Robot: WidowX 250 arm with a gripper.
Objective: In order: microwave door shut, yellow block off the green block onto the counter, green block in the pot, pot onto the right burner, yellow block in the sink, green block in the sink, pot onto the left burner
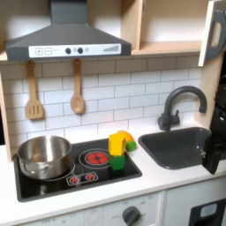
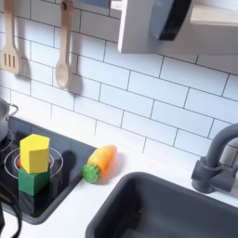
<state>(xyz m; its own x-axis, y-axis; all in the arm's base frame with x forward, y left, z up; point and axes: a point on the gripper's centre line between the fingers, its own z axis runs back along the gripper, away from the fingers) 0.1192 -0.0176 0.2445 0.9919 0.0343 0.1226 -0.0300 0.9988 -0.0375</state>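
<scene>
The yellow block (image 1: 118, 141) (image 2: 34, 152) rests on top of the green block (image 1: 117, 161) (image 2: 33, 180) at the black cooktop's right edge in both exterior views. The shiny pot (image 1: 44, 154) stands on the left burner in the first exterior view. The microwave door (image 1: 213, 32) (image 2: 173, 17) hangs swung open at the upper right. The dark sink (image 1: 181, 150) (image 2: 163, 209) lies in the white counter (image 1: 132, 181). My gripper (image 1: 213, 152) is a dark shape at the first exterior view's right edge, over the sink's right end, far from the blocks. Its jaws are not distinguishable.
An orange-and-green toy vegetable (image 1: 130, 141) (image 2: 100, 163) lies just behind the blocks. The curved faucet (image 1: 172, 106) (image 2: 219, 158) rises behind the sink. Wooden utensils (image 1: 77, 93) hang on the tiled wall under the range hood (image 1: 66, 40). The right burner (image 1: 95, 158) is partly covered by the blocks.
</scene>
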